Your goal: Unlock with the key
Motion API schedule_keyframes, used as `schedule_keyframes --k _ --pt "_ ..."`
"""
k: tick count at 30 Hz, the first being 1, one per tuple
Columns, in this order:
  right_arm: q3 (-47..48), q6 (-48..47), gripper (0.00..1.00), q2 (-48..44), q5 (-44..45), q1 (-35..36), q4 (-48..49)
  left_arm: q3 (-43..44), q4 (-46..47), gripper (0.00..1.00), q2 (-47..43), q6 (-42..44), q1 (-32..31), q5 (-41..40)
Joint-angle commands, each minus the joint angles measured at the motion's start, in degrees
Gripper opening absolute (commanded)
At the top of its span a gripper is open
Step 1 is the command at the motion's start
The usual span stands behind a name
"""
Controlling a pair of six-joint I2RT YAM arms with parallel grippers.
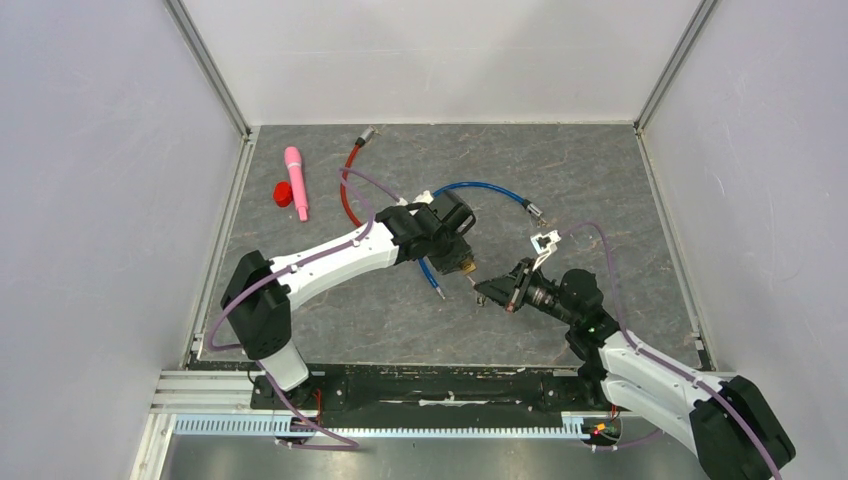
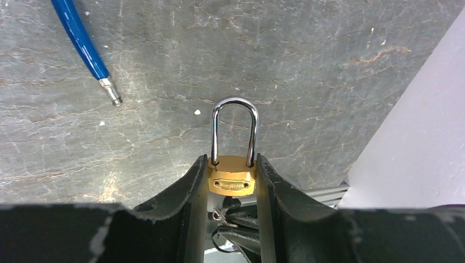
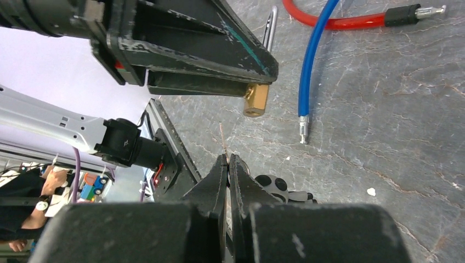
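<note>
Near you, the right gripper (image 3: 227,159) is pressed together on the key (image 3: 222,138), and the thin blade stands out toward 12 o'clock. You should line the blade up with the bottom face of the padlock (image 3: 255,101), which is near at 1 o'clock and not yet touched, then advance slowly. Farther on, the left gripper (image 2: 232,164) pinches the brass body off the table (image 1: 600,180), with the shackle (image 2: 234,127) pointing to 12 o'clock.
</note>
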Motion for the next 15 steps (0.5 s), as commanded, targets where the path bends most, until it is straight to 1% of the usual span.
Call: schedule_keyframes --k 1,6,15 --pt "2.55 0.79 0.0 0.84 2.31 0.18 2.51 -0.11 3.31 0.02 -2.89 -2.63 -0.44 -0.19" --pt "2.3 0.81 0.0 0.19 4.91 0.2 0.7 -0.28 3.37 0.02 -3.49 -2.63 -0.69 -0.91" --pt "1.53 1.92 0.0 -1.07 7.38 0.2 1.01 -0.48 3.97 0.02 -3.64 -2.63 -1.26 -1.1"
